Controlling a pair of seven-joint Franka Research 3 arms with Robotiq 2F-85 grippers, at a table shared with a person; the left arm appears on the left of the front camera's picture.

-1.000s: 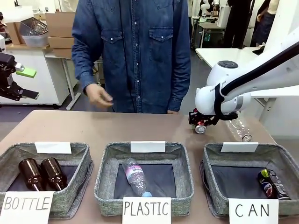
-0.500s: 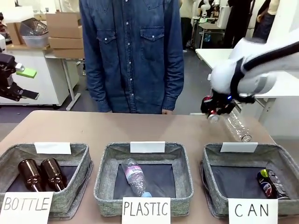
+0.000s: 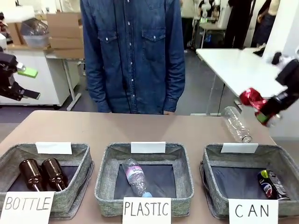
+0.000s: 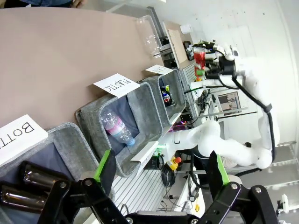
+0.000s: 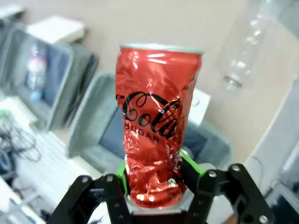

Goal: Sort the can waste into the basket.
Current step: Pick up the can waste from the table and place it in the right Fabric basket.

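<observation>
The table (image 3: 140,128) carries three grey baskets in a row along the robot's edge, and a person (image 3: 135,56) in a denim shirt stands at the far side. The basket (image 3: 211,163) marked "CAN" sits below the right arm's jaws (image 3: 261,113) and a little toward the middle of the table; in the right wrist view it shows behind and beneath them as a grey box (image 5: 96,123) with a dark floor. The basket marked "PLASTIC" (image 3: 105,163) holds one clear bottle, and the one marked "BOTTLE" (image 3: 86,154) two brown ones. A loose clear bottle (image 3: 237,123) lies on the table just beyond the CAN basket's far wall.

The right jaws are clamped on the red can (image 5: 156,123), green pads pressed to its lower sides, the crumpled body standing up between them. In the front view that can (image 3: 252,98) hangs high in the air, above the basket's far right corner. The dark can (image 3: 273,184) already lies in the basket's right end. The left jaws (image 4: 159,172) stand apart with nothing between them, above the bottle basket.

To finish well, I judge the right arm should bring the can inward until it is squarely over the basket's bare floor, lower it past the rim and the white tag (image 3: 239,147), then part the jaws. Letting go from this height risks a bounce off the rim or out over the wall.
</observation>
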